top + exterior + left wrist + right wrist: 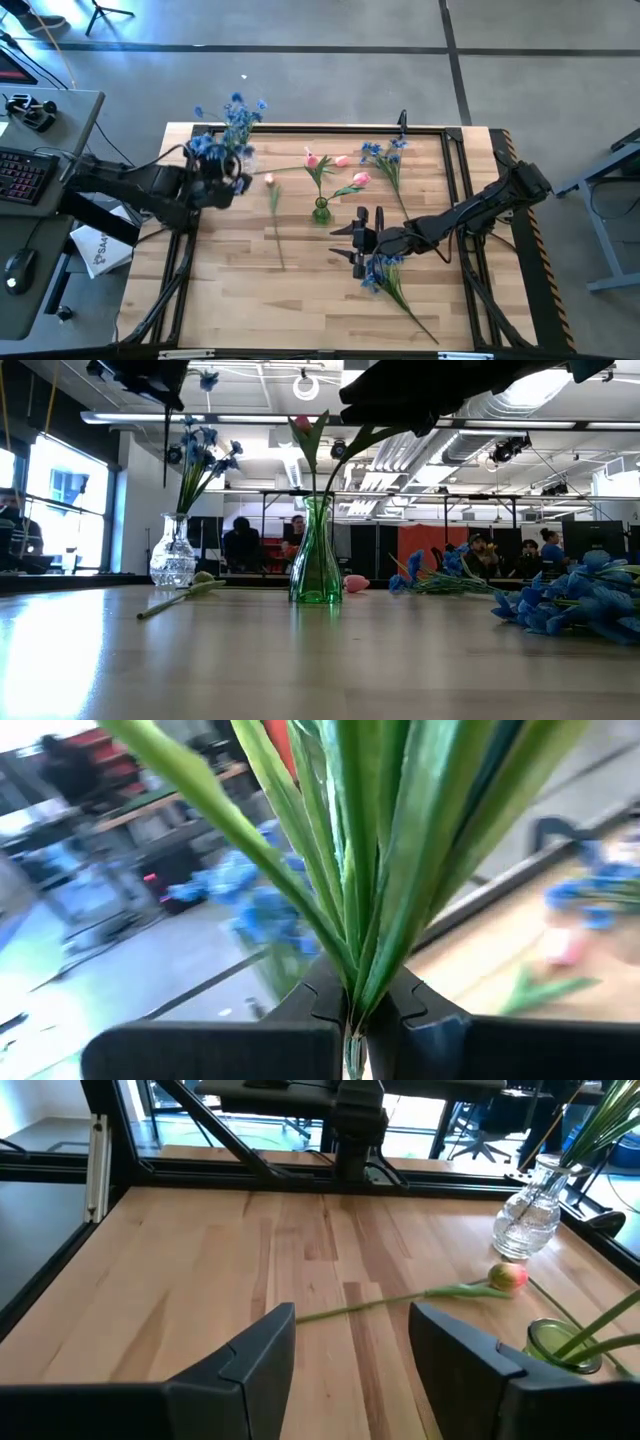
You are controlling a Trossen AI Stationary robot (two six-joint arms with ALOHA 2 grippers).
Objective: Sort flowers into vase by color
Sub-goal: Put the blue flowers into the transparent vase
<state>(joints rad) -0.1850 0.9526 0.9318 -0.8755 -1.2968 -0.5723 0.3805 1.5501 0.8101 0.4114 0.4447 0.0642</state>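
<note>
Pale wooden worktop with black rails, loose tulip lying flat, left gripper pinching green stems, right gripper spread, open workshop with seated people behind

Table pale wood planks, smooth; clear vase cut glass; green vase glossy glass.

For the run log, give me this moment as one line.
left gripper: shut on blue flower stem above clear vase | right gripper: open, empty | pink tulip: lying on table

Open-plan lab, exposed ceiling ducts, seated people, desks
</note>
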